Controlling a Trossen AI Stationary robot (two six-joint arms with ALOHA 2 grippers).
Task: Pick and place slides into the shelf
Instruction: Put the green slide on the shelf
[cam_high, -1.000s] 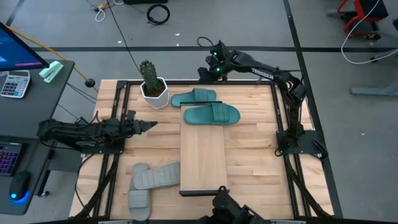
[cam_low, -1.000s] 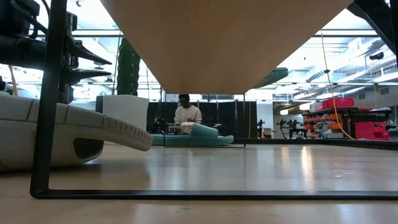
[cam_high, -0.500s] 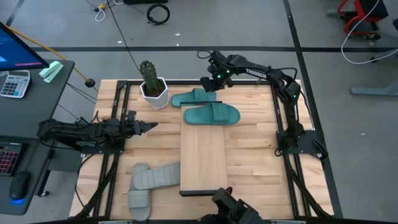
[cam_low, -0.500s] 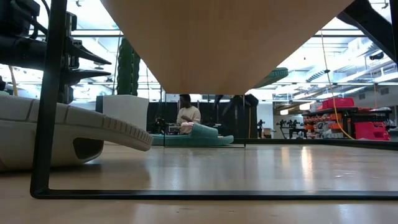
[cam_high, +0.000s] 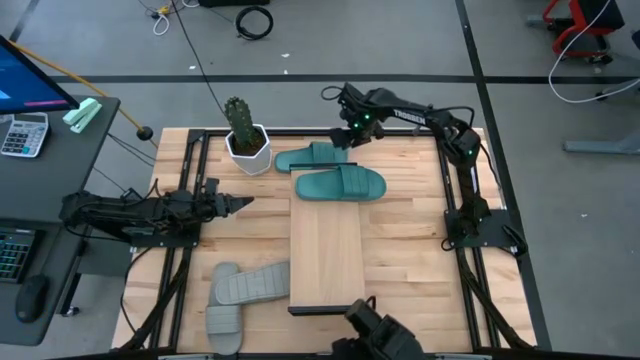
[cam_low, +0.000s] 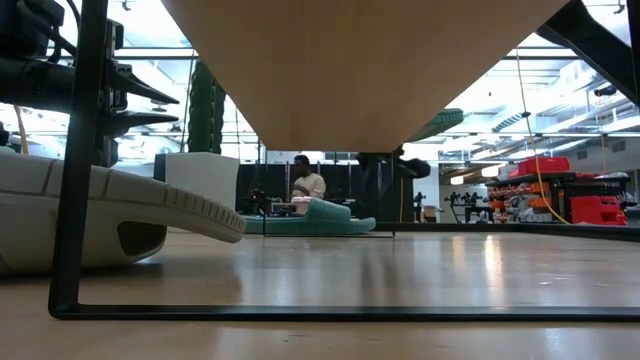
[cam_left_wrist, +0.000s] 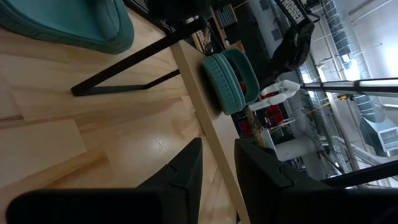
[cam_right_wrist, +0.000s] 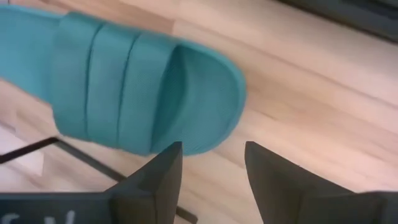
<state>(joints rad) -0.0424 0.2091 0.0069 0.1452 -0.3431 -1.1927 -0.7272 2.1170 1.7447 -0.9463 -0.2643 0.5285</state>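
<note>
The shelf (cam_high: 325, 250) is a pale board raised on black legs, lying lengthwise in the table's middle. One teal slide (cam_high: 340, 184) lies across its far end. A second teal slide (cam_high: 312, 157) rests sole down on the tabletop just beyond it. Two grey slides (cam_high: 250, 284) (cam_high: 222, 322) lie at the near left. My right gripper (cam_right_wrist: 211, 168) hovers open above the far teal slide's (cam_right_wrist: 143, 87) right end, pointing steeply down and touching nothing. My left gripper (cam_high: 240, 203) waits level at the table's left, slightly open with nothing between its fingers.
A cactus in a white pot (cam_high: 246, 140) stands at the far left, close to the far teal slide's left end. A black shelf leg (cam_right_wrist: 81, 158) runs near that slide. A person (cam_low: 308, 182) sits in the room beyond the table.
My right gripper has come down toward the far teal slide and tipped from a shallow slant to pointing steeply down. Its fingers have stayed open. The slides and the shelf have not moved.
</note>
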